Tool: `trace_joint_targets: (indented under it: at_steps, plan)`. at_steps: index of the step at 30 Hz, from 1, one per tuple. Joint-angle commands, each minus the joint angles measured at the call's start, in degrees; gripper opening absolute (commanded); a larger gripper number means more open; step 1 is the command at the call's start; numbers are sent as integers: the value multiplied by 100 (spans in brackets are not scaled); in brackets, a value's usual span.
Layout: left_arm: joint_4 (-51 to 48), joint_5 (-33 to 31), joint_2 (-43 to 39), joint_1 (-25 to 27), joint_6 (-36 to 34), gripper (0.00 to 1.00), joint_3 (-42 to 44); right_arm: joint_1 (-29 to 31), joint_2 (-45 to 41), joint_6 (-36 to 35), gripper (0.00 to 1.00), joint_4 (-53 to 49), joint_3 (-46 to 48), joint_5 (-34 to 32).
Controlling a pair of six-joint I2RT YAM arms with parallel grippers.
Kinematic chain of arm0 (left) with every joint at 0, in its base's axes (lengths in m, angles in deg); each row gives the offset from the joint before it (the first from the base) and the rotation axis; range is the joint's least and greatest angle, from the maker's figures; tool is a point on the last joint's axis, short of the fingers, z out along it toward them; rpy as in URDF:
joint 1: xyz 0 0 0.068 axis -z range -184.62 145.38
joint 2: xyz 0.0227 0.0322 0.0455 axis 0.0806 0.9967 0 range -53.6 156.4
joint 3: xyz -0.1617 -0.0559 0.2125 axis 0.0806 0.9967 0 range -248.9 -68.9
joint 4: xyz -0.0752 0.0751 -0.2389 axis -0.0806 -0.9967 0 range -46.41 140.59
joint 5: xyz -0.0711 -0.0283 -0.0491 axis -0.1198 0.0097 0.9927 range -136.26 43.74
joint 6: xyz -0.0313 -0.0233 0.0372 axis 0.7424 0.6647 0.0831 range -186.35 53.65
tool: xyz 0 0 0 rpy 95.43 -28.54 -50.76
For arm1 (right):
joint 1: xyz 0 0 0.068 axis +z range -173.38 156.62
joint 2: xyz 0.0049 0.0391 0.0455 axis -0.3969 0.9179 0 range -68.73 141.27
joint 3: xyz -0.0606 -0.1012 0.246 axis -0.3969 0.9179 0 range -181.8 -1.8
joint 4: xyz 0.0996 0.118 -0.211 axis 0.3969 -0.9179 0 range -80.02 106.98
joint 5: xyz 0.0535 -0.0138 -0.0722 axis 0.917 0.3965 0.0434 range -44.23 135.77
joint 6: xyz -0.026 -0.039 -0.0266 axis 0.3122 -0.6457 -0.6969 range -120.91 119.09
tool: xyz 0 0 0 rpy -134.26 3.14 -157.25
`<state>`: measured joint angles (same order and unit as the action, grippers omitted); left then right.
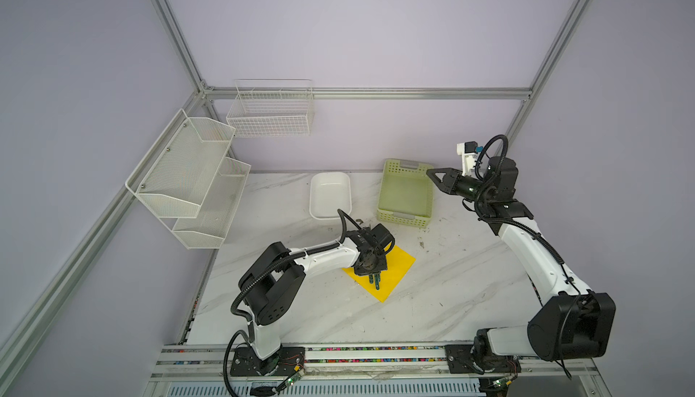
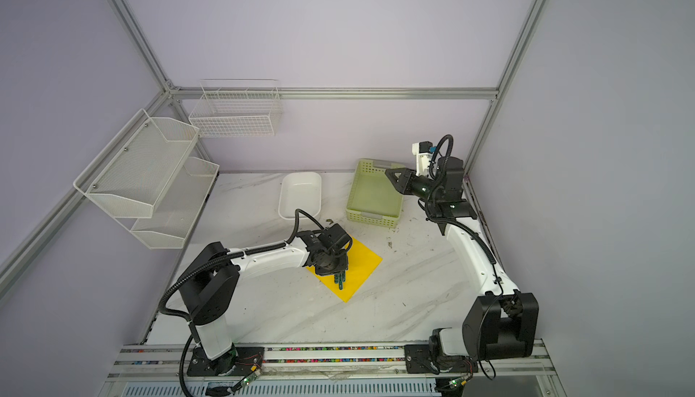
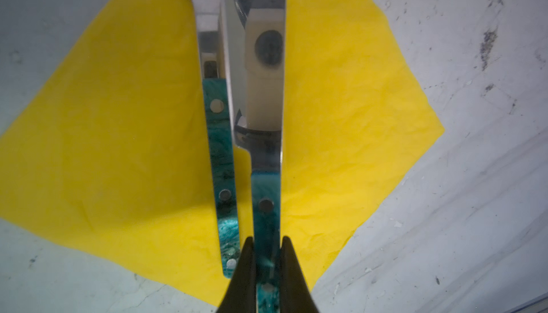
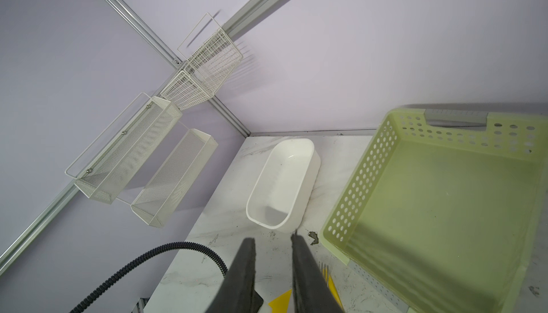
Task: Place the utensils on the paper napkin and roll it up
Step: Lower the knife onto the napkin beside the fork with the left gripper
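Placing the knife (image 3: 264,187) on the napkin (image 3: 118,118) with the left hand (image 3: 267,246) clamped on its teal handle, just beside another utensil (image 3: 221,154) lying there. Hovering the right hand (image 4: 272,240) by the basket (image 4: 370,178), narrowly parted, empty. Next, likely: releasing flat, withdrawing, then rolling up.

Left tool (image 3: 267,239) pinches teal-handled utensil (image 3: 266,190) over yellow napkin (image 3: 118,118).
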<state>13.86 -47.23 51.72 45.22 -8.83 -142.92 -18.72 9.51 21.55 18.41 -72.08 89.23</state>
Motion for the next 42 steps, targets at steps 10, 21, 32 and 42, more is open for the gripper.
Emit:
trace_joint_targets:
  at_steps: [10,21,32,42]
  plan:
    - [-361,-128,530,110,-1,0,-1299,8,-289,-8,26,59,-74,136]
    - [-778,-279,1002,140,-192,0,-1930,8,-347,-11,26,68,-43,169]
    - [-1123,-341,1398,142,-416,0,-2456,5,-336,-13,26,68,-28,193]
    - [-1266,-376,1628,140,-469,0,-2654,8,-307,-13,26,77,-29,233]
